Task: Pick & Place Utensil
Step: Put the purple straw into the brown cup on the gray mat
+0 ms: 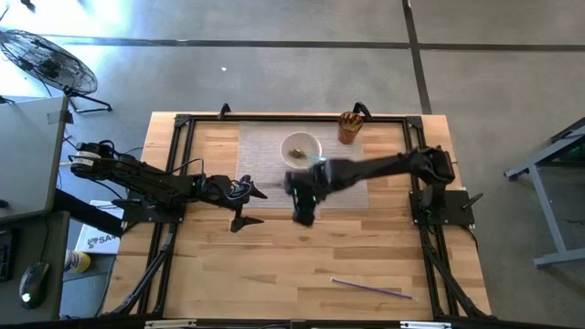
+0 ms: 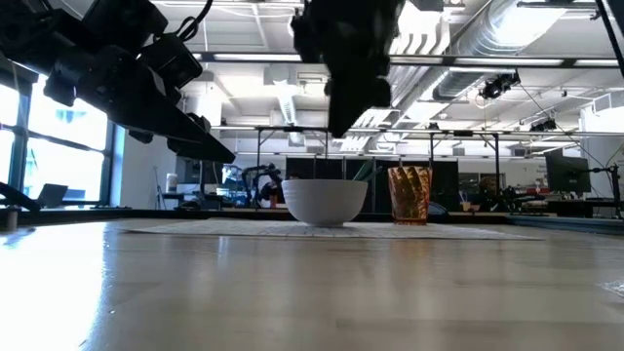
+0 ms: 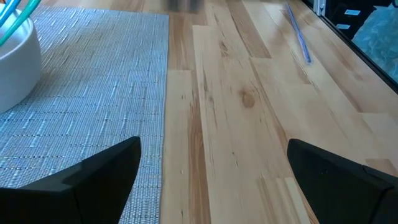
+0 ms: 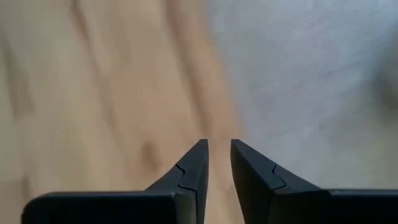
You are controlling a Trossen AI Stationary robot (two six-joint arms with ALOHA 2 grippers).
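Observation:
A thin purple utensil [image 1: 370,289] lies flat on the bare wood by the table's near edge; the left wrist view also shows the utensil [image 3: 298,34]. A white bowl [image 1: 300,146] stands on a grey mat [image 1: 265,155], and teal handles [image 3: 15,15] lean in it. An amber cup [image 1: 350,126] stands at the mat's far right corner. My left gripper [image 1: 250,206] hovers open over the mat's near left edge. My right gripper [image 1: 303,212] hangs above the mat's near edge, pointing down. Its fingers [image 4: 217,144] are nearly together with nothing between them.
A black frame [image 1: 183,123] runs round the wooden table top. Bare wood stretches from the mat's near edge to the purple utensil. The bowl [image 2: 325,200] and the amber cup [image 2: 409,193] stand at the far side. A fan and a desk lie beyond the table's left edge.

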